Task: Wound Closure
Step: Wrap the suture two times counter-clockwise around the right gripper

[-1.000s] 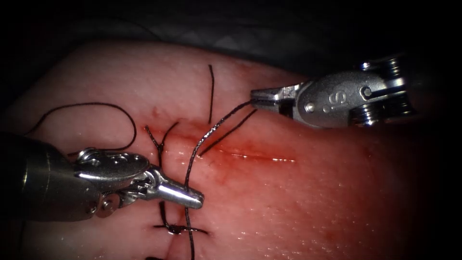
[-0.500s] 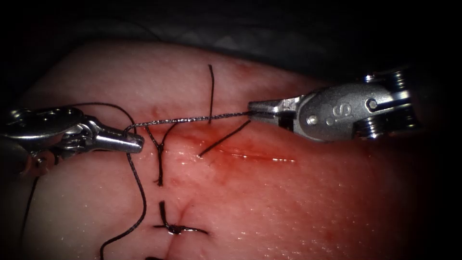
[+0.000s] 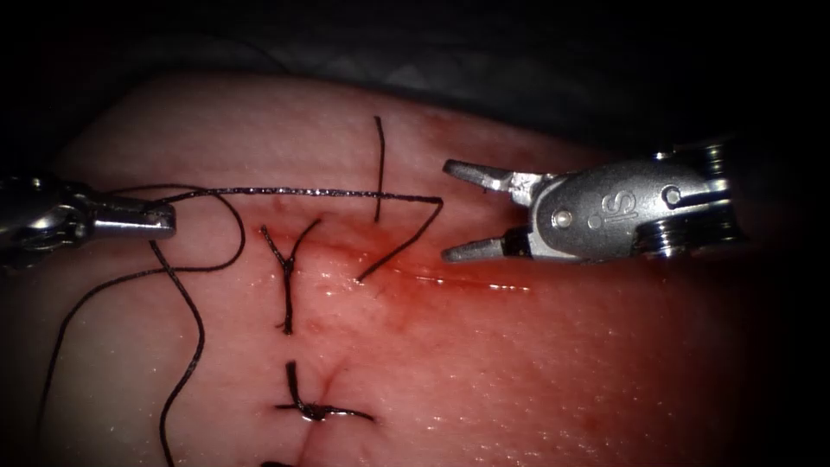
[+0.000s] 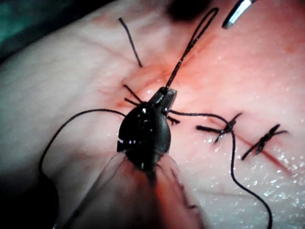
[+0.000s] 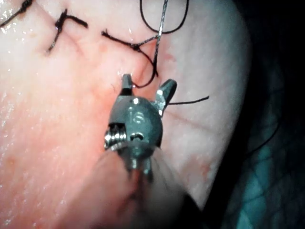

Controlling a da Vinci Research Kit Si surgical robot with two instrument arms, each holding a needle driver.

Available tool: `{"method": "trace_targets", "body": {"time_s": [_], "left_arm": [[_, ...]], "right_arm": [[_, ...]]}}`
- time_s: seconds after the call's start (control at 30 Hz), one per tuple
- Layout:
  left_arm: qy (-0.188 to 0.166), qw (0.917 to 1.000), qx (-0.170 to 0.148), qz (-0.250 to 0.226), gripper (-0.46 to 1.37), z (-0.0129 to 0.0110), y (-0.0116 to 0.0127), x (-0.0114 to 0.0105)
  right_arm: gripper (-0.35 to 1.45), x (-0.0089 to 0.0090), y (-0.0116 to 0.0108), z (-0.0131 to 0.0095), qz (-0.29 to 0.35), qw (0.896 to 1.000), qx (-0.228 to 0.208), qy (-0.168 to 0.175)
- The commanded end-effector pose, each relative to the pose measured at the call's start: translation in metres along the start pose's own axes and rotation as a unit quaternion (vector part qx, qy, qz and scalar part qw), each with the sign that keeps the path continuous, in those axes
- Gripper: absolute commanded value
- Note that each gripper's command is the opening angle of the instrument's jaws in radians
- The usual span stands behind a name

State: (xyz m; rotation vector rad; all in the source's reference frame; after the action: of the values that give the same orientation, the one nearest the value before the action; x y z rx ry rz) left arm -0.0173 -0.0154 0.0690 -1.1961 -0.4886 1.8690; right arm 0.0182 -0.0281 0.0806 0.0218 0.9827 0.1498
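Right gripper (image 3: 450, 210) now spread wide, thread (image 3: 303, 192) let go a moment ago. Left gripper (image 3: 164, 227) drawn further toward the left edge, strand clamped and pulled out across the cut (image 3: 432, 278).

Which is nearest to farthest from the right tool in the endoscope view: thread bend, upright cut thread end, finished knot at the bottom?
From the right tool, jaws open, holding nothing:
1. Thread bend, between its jaws.
2. Upright cut thread end, just left.
3. Finished knot, low on the cut.

Two grippers (image 3: 450, 210) (image 3: 169, 225), three tied stitches (image 3: 287, 251) (image 3: 313, 412), one tissue (image 3: 562, 363)
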Motion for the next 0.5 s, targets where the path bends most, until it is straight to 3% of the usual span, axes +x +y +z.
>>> {"method": "trace_targets", "body": {"time_s": [0.03,0.17,0.23,0.27,0.3,0.33,0.37,0.5], "left_arm": [[0.0,1.0,0.0,0.004,-0.35,-0.0001,0.0001,-0.0001],[-0.001,0.9997,0.005,0.022,-0.35,-0.0004,0.001,0.0],[-0.001,0.9995,0.006,0.029,-0.35,-0.0006,0.0012,0.0],[-0.003,0.9994,0.007,0.035,-0.35,-0.0007,0.0013,0.0001],[-0.002,0.9991,0.012,0.039,-0.35,-0.0007,0.0013,0.0001],[-0.005,0.9987,0.018,0.047,-0.35,-0.0007,0.0014,0.0002],[-0.007,0.998,0.024,0.057,-0.35,-0.0007,0.0016,0.0002],[-0.008,0.9971,0.027,0.07,-0.35,-0.0005,0.0023,0.0009]], "right_arm": [[1.04,-0.0002,0.0,-0.0001,0.007,1.0,0.001,0.004],[1.0,-0.0012,0.0011,-0.0007,0.015,1.0,-0.007,0.021],[0.91,-0.0016,0.0018,-0.0006,0.016,1.0,-0.014,0.023],[0.7,-0.0017,0.002,-0.0005,0.016,1.0,-0.014,0.023],[0.32,-0.0018,0.0023,-0.0004,0.016,1.0,-0.014,0.023],[-0.18,-0.0019,0.0025,-0.0003,0.016,1.0,-0.014,0.023],[-0.35,-0.0019,0.0029,0.0,0.016,1.0,-0.01,0.025],[-0.35,-0.002,0.0044,0.0014,0.02,0.999,-0.009,0.027]]}}
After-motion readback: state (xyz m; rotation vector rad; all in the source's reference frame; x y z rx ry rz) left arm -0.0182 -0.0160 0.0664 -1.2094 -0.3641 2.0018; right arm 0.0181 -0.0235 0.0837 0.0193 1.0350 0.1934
